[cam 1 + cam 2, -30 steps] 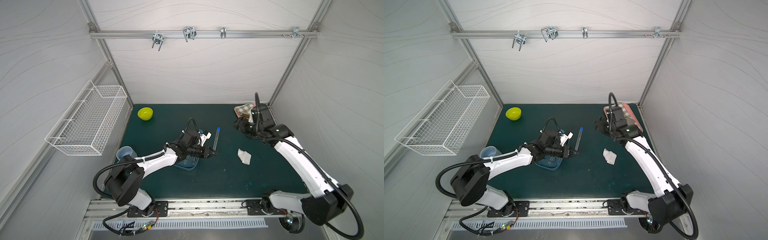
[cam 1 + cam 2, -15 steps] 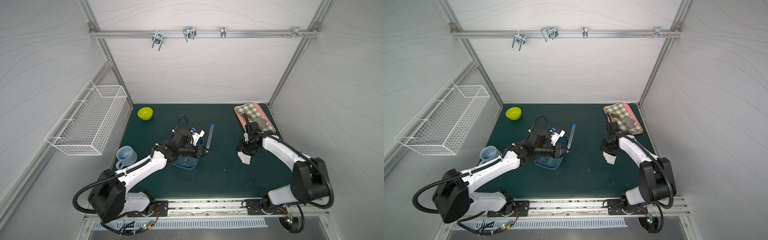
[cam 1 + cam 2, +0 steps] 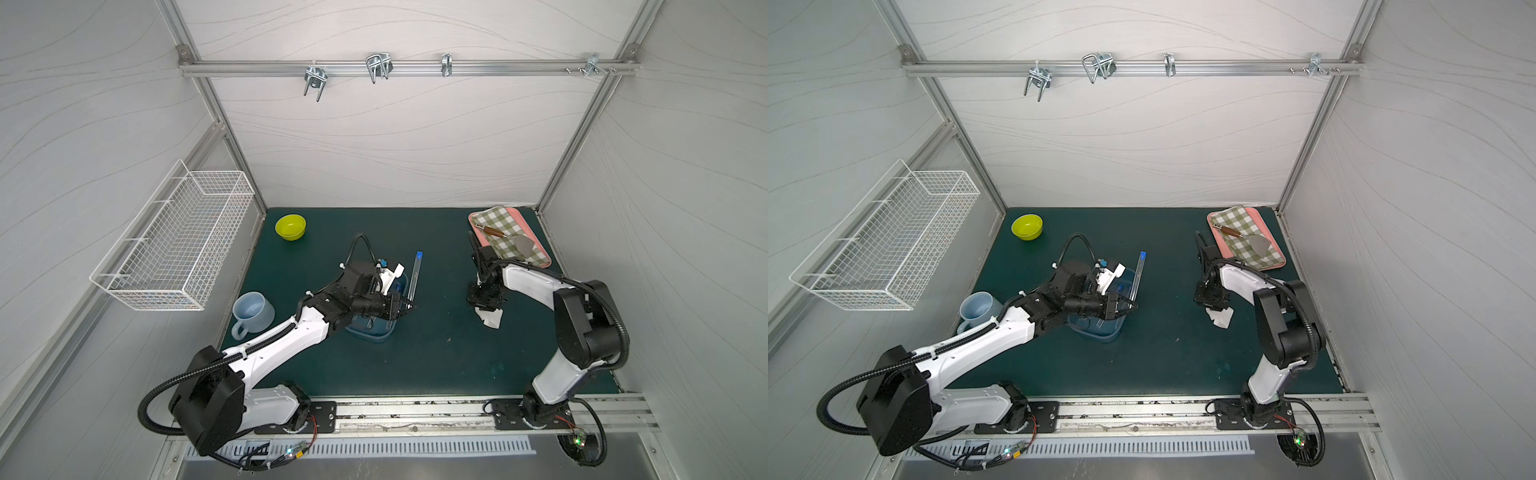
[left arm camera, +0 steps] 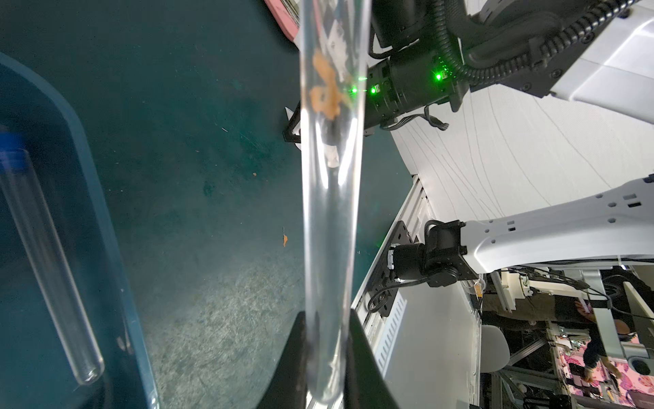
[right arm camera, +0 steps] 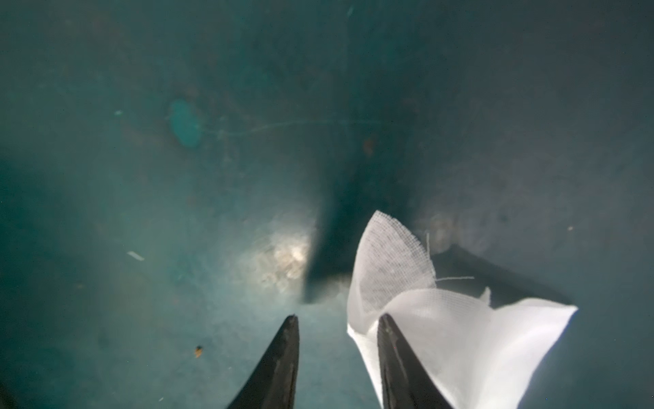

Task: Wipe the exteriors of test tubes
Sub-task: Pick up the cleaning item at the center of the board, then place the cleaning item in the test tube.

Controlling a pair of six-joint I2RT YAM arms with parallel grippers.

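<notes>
in a top view we see the left hand (image 3: 404, 307) clamping a long clear blue-capped test tube (image 3: 415, 274) above the blue plastic tray (image 3: 374, 333), only its wrist view shows the tube's orange smear (image 4: 325, 88), and the right wrist view shows the right hand (image 5: 338, 325) narrowly parted against white gauze (image 5: 470, 340).

I have 1 test tube (image 3: 415, 276) (image 3: 1137, 277) near the centre of the frame in both top views. It is long and clear, its blue cap pointing toward the top of the frame and its rounded end pinched by my left gripper (image 4: 327, 354). An orange-brown smear marks the glass. A 2nd tube (image 4: 49, 262), clear and blue-capped, lies flat in the blue tray (image 4: 106, 212).
</notes>
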